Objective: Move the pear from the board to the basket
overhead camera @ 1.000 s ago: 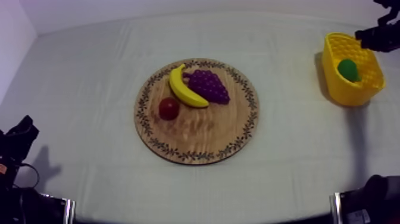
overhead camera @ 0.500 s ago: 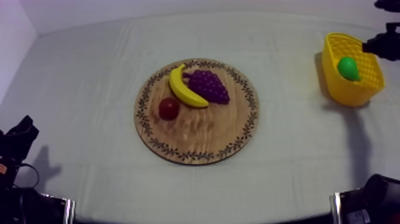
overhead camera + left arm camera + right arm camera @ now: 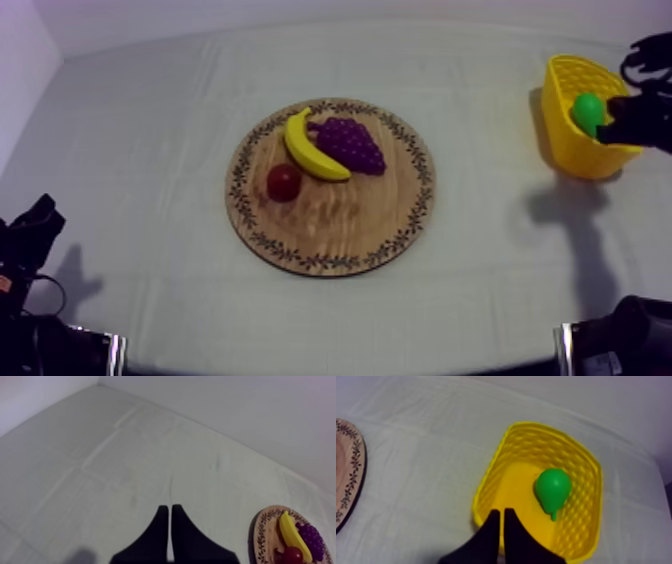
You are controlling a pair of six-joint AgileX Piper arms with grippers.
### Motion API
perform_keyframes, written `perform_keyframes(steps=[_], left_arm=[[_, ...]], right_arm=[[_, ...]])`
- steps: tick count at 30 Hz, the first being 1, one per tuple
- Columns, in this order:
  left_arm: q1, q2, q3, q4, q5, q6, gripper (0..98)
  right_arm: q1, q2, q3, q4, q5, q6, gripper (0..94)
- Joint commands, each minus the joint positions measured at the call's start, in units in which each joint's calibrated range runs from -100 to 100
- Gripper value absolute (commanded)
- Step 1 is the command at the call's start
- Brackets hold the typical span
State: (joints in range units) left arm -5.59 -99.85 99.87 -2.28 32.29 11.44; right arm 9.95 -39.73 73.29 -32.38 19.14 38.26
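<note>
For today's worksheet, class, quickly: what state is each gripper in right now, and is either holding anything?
Left gripper: closed, holding nothing.
Right gripper: closed, holding nothing; the pear lies in the yellow basket.

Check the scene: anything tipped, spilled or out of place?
Nothing stands out. The pear lies inside the yellow basket; the banana, grapes and small red fruit rest on the wooden board, none over its rim.

The left claw point(image 3: 167, 508) and right claw point(image 3: 501, 511) are each matte black, narrow and tapering.
</note>
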Motion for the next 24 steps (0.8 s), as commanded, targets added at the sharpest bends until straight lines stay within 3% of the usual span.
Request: perform_keyframes(steps=[1, 10, 17, 20, 24], left_arm=[[0.0, 0.0, 0.0, 0.00, 0.0, 0.0, 0.1], [0.0, 0.0, 0.0, 0.00, 0.0, 0.0, 0.1], [0.0, 0.0, 0.0, 0.00, 0.0, 0.0, 0.1], [0.0, 0.0, 0.0, 0.00, 0.0, 0.0, 0.1], [0.0, 0.0, 0.0, 0.00, 0.0, 0.0, 0.1]], right_arm=[[-0.9, -1.7, 4.1, -0.1, -1.4, 0.4, 0.5], [-3.5, -9.5, 14.2, -0.3, -4.2, 2.4, 0.5], [-2.2, -17.3, 18.5, 0.3, 0.0, 3.1, 0.5], [-2.1, -21.2, 19.4, 3.8, 2.0, -0.4, 0.5], [-4.0, -27.9, 21.1, 10.8, 5.6, -8.1, 0.5]])
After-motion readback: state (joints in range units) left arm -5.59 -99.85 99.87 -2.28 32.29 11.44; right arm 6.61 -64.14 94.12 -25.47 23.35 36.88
